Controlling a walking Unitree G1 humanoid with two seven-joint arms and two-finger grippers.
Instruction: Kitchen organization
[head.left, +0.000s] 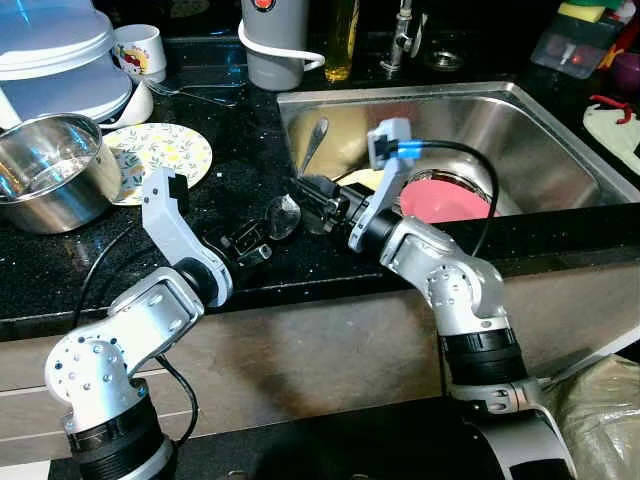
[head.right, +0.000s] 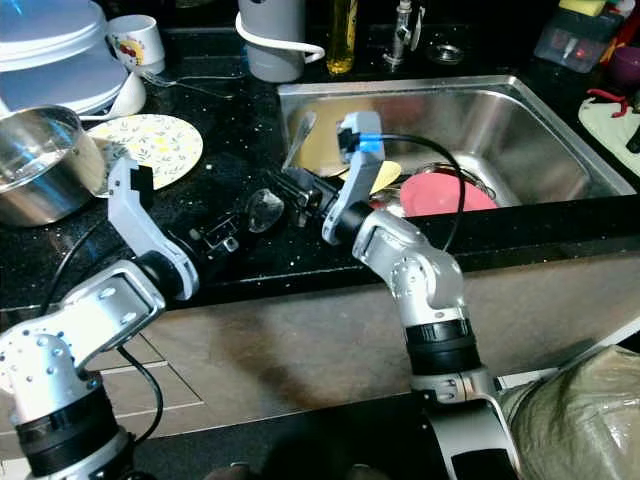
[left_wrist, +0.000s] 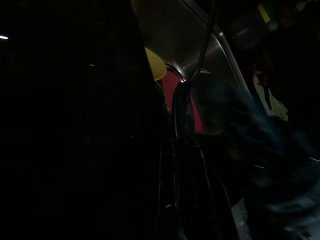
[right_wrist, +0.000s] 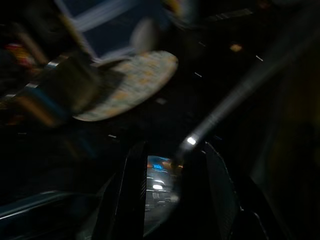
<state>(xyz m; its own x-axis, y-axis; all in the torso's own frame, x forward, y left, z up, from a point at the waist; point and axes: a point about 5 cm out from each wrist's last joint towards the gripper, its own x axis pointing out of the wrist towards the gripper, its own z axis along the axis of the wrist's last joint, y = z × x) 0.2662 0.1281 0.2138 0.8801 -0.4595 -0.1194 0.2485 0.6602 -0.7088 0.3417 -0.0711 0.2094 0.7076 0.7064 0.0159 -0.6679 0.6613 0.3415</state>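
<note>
Our right hand (head.left: 312, 203) is pinching a metal spoon (head.left: 285, 215) by its handle, bowl hanging just over the black counter (head.left: 60, 270) beside the sink (head.left: 560, 140), likely lifting it out. Our left hand (head.left: 245, 243) is at the bowl, its fingers too dark to judge. Behind sit a floral plate (head.left: 170, 150) and steel pot (head.left: 50, 170).

Countertop (head.left: 230, 170): black, fine pale speckle. Sink (head.left: 540, 140): bare silver steel. Plate in sink (head.left: 445, 198): pink-red; yellow piece (head.left: 368, 179) beside it. Plate on counter (head.left: 165, 150): cream, yellow-and-grey floral print. Pot (head.left: 55, 170): shiny steel. Mug (head.left: 140, 50): white, red-and-yellow motif. Bottle (head.left: 341, 40): yellow-amber. Arms silver, fingers black.
</note>
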